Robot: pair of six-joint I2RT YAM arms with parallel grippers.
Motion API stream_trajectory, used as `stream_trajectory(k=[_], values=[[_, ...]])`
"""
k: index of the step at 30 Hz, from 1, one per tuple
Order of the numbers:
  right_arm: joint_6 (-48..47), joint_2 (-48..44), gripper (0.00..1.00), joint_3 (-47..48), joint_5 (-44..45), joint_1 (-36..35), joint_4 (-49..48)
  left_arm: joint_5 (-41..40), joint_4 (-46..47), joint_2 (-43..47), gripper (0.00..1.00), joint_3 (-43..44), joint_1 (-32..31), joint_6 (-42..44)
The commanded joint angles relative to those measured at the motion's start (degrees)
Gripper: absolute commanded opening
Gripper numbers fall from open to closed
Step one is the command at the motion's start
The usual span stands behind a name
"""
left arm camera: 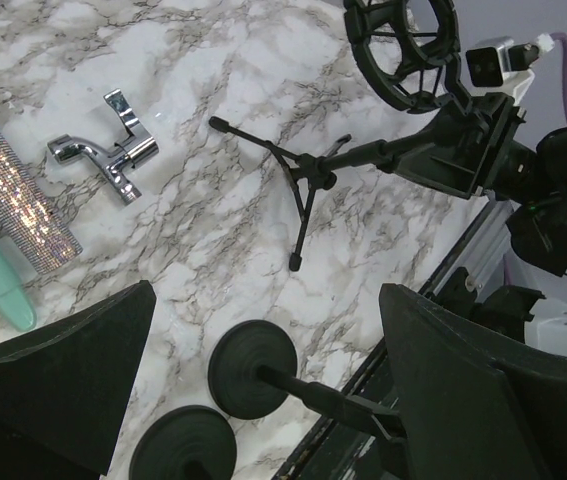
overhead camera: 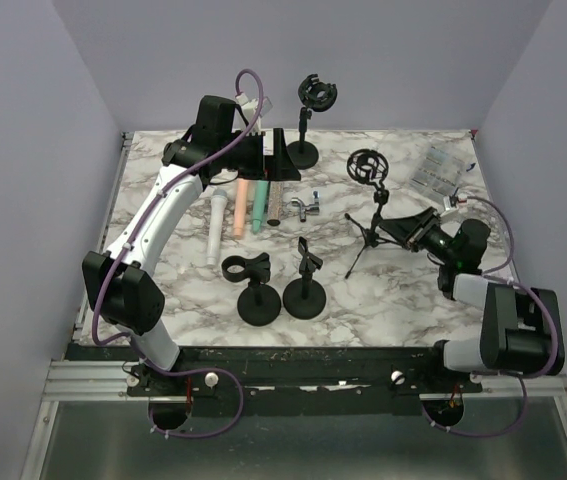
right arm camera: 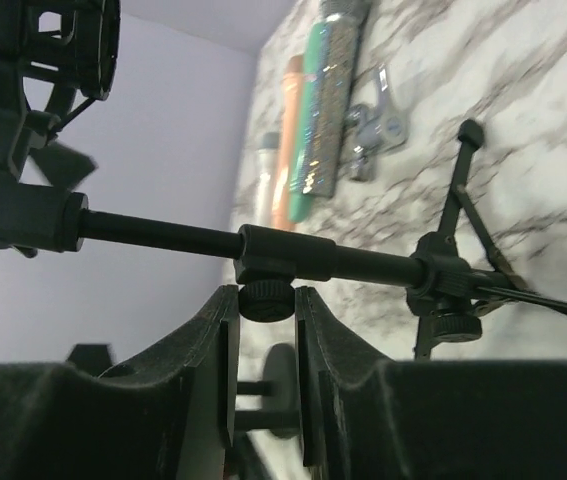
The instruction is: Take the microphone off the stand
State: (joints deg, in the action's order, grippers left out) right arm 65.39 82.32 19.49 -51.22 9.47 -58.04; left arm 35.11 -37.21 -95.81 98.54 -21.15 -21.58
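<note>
A black tripod stand [overhead camera: 373, 225] stands tilted at the right of the table, and the shock-mount ring [overhead camera: 367, 165] on top of it is empty. My right gripper [overhead camera: 403, 228] is at its pole. In the right wrist view the gripper [right arm camera: 266, 330] is shut on the small knob [right arm camera: 266, 299] under the pole's collar. Several microphones lie flat in a row: white [overhead camera: 216, 228], orange [overhead camera: 242, 208], teal [overhead camera: 260, 205] and glittery silver [overhead camera: 276, 200]. My left gripper [overhead camera: 266, 150] hovers open above the back of that row, and nothing is between its fingers [left arm camera: 63, 380].
Two round-based stands with clips [overhead camera: 259, 300] [overhead camera: 305, 296] stand near the front centre. A third stand with a shock mount [overhead camera: 308, 120] is at the back. A chrome clamp [overhead camera: 306, 207] lies mid-table, and a clear plastic box [overhead camera: 440, 170] lies at the back right.
</note>
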Motion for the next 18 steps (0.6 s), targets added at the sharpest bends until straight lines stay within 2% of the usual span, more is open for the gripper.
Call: stream_trajectory(k=[1,3,6,10,15,18], values=[[-26.68,-11.60,0.01,5.69,18.12,-5.13,33.85,1.59,1.00,-0.32,0.98,-0.27,-0.39,-0.04],[-32.39,-16.66,0.01,6.54,27.20,-8.76,41.12,1.48,0.95,-0.32,0.97,-0.37,-0.42,-0.08],[-38.20,-21.18,0.01,6.75,37.95,-13.85,46.32,1.71,1.13,-0.22,0.97,-0.43,-0.39,-0.33],[-40.67,-22.09,0.01,5.02,44.27,-16.84,47.02,1.82,1.40,0.23,0.97,-0.68,-0.38,-0.39],[-39.94,-17.96,0.01,5.50,48.58,-20.76,47.20,2.00,1.88,0.70,0.98,-1.06,-0.73,-0.39],[-39.64,-17.49,0.01,6.79,55.31,-24.86,49.03,1.71,1.89,0.66,0.97,-1.15,-1.06,-0.21]])
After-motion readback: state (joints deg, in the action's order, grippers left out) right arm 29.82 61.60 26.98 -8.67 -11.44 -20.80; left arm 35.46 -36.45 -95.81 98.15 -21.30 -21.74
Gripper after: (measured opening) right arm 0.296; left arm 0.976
